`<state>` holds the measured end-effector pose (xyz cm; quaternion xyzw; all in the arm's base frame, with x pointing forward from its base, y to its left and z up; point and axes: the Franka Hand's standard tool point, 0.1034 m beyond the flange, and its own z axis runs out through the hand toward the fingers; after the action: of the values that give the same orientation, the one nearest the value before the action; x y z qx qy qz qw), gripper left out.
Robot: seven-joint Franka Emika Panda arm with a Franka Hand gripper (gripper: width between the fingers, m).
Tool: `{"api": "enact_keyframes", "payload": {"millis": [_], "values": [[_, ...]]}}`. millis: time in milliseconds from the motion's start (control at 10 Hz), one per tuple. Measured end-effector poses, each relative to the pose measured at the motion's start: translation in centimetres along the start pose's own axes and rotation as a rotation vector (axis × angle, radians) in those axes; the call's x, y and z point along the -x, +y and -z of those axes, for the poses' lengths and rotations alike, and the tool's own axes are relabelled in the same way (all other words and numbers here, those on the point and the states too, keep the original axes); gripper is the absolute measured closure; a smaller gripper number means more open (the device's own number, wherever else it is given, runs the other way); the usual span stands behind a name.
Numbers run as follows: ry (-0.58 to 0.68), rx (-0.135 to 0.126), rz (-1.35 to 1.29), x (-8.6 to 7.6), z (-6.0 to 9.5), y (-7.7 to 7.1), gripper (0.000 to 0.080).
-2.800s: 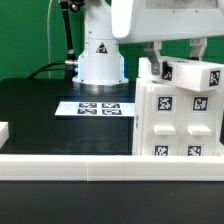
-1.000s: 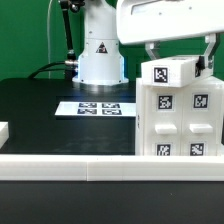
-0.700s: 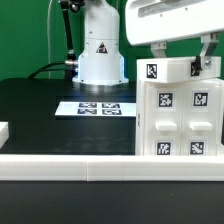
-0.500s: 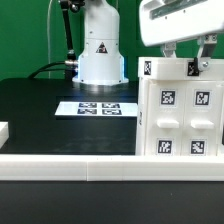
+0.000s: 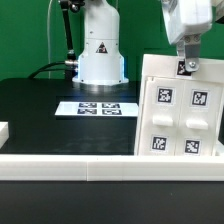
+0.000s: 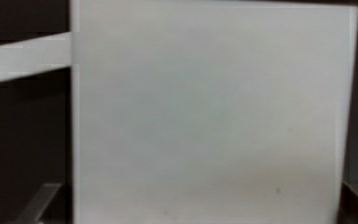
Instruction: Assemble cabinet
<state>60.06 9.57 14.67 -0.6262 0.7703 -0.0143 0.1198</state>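
Observation:
The cabinet, a big white box with square tags on its front panels, stands at the exterior view's right, leaning slightly. My gripper comes down from above onto its top edge, and the jaws are closed on it. In the wrist view the cabinet's plain white face fills most of the picture. It sits between my dim fingers, which flank it on both sides. The cabinet's lower edge is hidden behind the rail.
The marker board lies flat on the black table in front of the robot base. A long white rail edges the table's front. A small white piece sits at the left edge. A white strip shows beside the cabinet.
My gripper has turned and shifted to the exterior view's right, still on the cabinet's top. The cabinet has tipped, so its front leans.

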Motion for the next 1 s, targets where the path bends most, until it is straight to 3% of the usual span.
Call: {"api": "enact_keyframes", "payload": {"millis": [600, 800, 1000], "values": [[-0.035, 0.009, -0.158, 0.21, 0.06, 0.09, 0.0236], [-0.034, 0.011, -0.152, 0.24, -0.03, 0.15, 0.0034], [-0.034, 0.011, -0.145, 0.27, -0.08, 0.19, 0.0007]]}}
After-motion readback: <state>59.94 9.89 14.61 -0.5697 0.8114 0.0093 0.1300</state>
